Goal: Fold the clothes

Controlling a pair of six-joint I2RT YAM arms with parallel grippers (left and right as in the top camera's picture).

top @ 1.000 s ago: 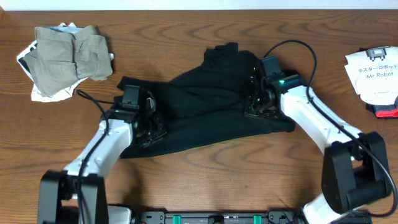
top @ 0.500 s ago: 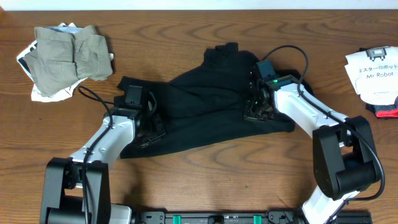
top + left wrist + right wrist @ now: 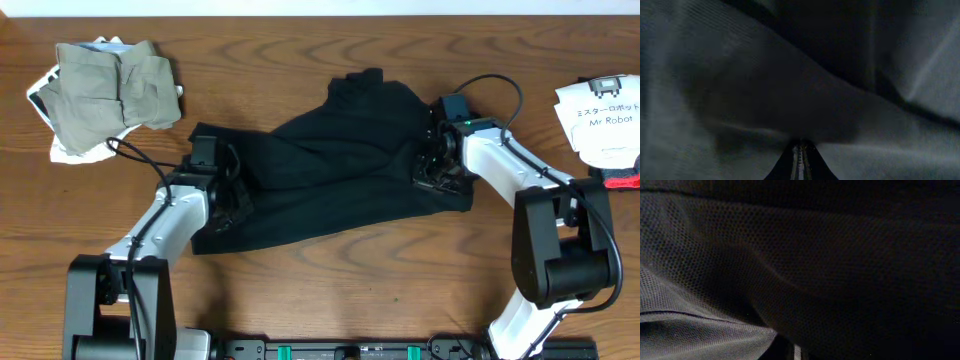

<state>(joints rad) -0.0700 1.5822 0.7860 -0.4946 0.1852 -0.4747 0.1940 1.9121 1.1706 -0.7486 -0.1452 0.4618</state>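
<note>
The brown wooden bench (image 3: 330, 290) is stretching wide under your two arms, and the black shirt (image 3: 320, 165) is lying bunched up in the middle of it. Your left pincer (image 3: 225, 200) is pressing down on the shirt's left end. Your right pincer (image 3: 432, 170) is pressing down on its right end. Both wrist views are showing only dark cloth right up close, so I cannot tell if either pincer is squeezing the cloth or just resting on it.

I am guessing you are getting hold of the two ends so you can pull the shirt flat before folding it. To do that well, be pinching a thin bit of cloth near the edge, not a fat lump. Be lifting both ends together and pulling them gently apart, so the wrinkles between the pincers are smoothing out. Go slowly, so the cloth is not slipping free.

Lots of bare wood is waiting on the near side of both pincers, toward the arm bases. That looks like the best spot for spreading the shirt. The khaki clothes (image 3: 110, 90) are sitting well apart from the left pincer, out past its far left side. The white printed cloth (image 3: 605, 115) is lying well apart from the right pincer, by the bench's right edge. The far edge is running close behind the shirt's top, so be pulling toward yourself, not away.
</note>
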